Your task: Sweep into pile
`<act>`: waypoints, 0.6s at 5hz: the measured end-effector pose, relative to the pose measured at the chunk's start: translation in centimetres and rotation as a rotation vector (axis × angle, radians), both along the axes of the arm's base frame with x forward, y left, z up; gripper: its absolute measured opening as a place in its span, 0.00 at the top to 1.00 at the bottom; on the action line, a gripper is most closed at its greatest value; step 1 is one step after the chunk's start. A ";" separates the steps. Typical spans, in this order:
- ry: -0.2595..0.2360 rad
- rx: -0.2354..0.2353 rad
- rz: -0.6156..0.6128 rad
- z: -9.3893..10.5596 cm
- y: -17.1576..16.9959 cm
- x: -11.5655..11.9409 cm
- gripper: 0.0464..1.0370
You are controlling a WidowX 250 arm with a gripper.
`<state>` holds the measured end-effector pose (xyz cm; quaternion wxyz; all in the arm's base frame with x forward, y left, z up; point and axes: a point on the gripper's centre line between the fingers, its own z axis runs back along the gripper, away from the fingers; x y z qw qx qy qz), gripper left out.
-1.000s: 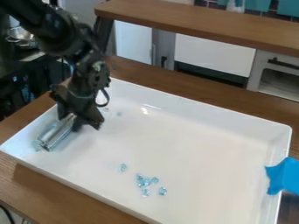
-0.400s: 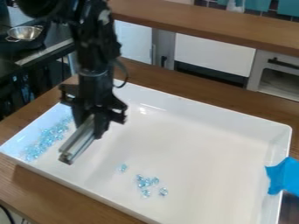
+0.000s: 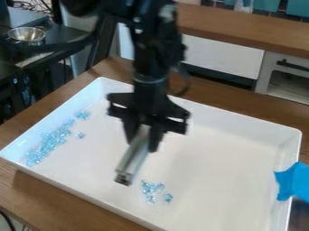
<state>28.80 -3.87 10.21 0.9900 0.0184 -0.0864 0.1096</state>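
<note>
The metal bar (image 3: 133, 156), probably stiff and light, is clamped by the gripper (image 3: 143, 134) at its best-suited upper end, near likely slippery loose beads (image 3: 147, 185) at six o'clock in the tray (image 3: 241, 122), the pile (image 3: 49, 142) at nine.

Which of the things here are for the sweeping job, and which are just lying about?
For the job:
- claw, gripping the silver bar
- white tray
- blue pieces strung along the tray's left side
- smaller blue cluster near the front

Apparently just around:
- metal bowl, upper left
- blue tape on the tray's right rim
</note>
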 end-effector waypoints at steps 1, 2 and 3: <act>0.001 0.004 0.027 -1.0 -4.2 1.4 0.66; 0.004 0.026 0.071 -2.5 -5.3 3.3 0.66; 0.003 0.054 0.064 -3.7 -6.2 4.0 0.66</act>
